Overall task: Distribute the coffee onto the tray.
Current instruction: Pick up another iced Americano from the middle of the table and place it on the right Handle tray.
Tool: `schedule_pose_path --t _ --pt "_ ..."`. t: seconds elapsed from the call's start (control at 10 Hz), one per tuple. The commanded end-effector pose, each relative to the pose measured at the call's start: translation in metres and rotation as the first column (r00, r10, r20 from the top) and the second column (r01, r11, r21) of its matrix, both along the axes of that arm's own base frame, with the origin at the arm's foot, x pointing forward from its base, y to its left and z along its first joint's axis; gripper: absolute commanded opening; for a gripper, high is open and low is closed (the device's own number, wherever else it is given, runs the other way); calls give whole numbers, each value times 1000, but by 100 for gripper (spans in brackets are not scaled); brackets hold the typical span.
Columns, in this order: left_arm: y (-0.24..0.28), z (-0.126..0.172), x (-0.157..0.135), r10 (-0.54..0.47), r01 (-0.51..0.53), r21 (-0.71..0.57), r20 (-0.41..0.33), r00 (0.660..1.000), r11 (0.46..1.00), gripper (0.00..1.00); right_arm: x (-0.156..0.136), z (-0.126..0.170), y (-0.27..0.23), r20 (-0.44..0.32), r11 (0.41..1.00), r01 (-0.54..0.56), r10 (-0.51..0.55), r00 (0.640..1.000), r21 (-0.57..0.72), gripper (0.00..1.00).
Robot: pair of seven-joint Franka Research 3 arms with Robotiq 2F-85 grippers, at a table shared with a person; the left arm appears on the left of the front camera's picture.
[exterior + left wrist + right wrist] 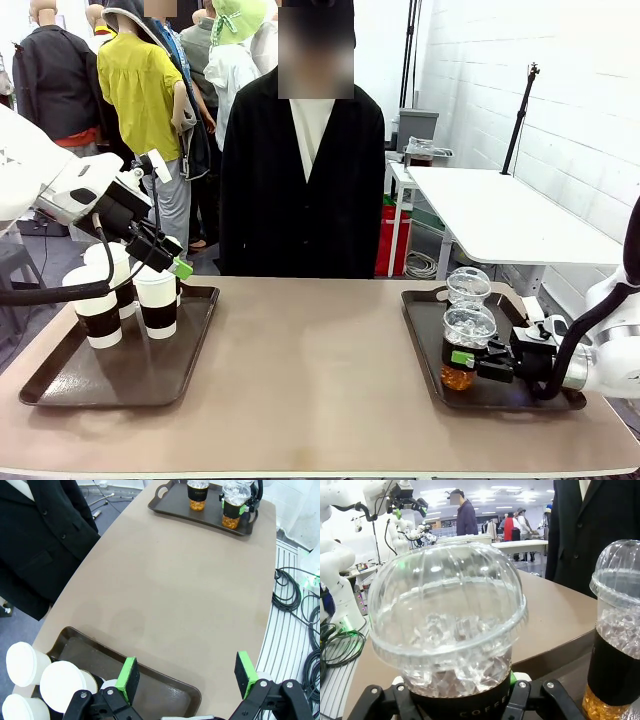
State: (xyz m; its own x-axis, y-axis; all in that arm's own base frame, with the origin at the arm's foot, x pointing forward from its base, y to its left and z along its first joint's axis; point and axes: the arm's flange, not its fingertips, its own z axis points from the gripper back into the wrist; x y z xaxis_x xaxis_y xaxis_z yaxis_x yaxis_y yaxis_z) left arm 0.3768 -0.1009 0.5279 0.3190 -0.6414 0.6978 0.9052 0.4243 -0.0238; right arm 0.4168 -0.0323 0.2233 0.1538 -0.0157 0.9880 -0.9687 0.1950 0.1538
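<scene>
Front view: two dark trays on the brown table (310, 390). The left tray (60, 385) holds the white-lidded paper cups (157, 300), four visible, clustered at its far left part; the left gripper (172, 262) hangs just above and beside the nearest of them, its spread not readable from here. The right tray (425, 305) carries two dome-lidded iced cups; the right gripper (470, 360) comes in level from the right and is clamped on the sleeve of the near iced cup (468, 345), the second iced cup (468, 287) standing just behind it. The person (303, 160) stands at the far edge, hands not visible. Left wrist view: the left gripper's pads (129, 679) are spread wide with nothing between them, over the tray's inner edge; the paper cups sit to the lower left of the fingers, upright, lids up, so they lie off to the side rather than between the pads. The right tray shows far across the table. Right wrist view: the held cup's dome (447, 615) sits squarely between the fingers, upright, sleeve gripped at the bottom edge; the other iced cup (617, 645) stands near on one side, apart from it. Judgement: the right arm has the cup, long axis vertical, so a straight lift clears the neighbour; whether its base rests on the tray I cannot tell.
</scene>
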Motion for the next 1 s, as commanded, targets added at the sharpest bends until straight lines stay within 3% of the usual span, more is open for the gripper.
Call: schedule_pose_path --t 0.0,0.9 --pt "2 -3 2 -21 21 -23 8 1000 1000 100 0 5 -7 6 999 -42 42 999 4 100" --pt "2 -3 2 -21 21 -23 8 1000 1000 100 -16 14 -34 -44 998 -3 0 999 -70 100"
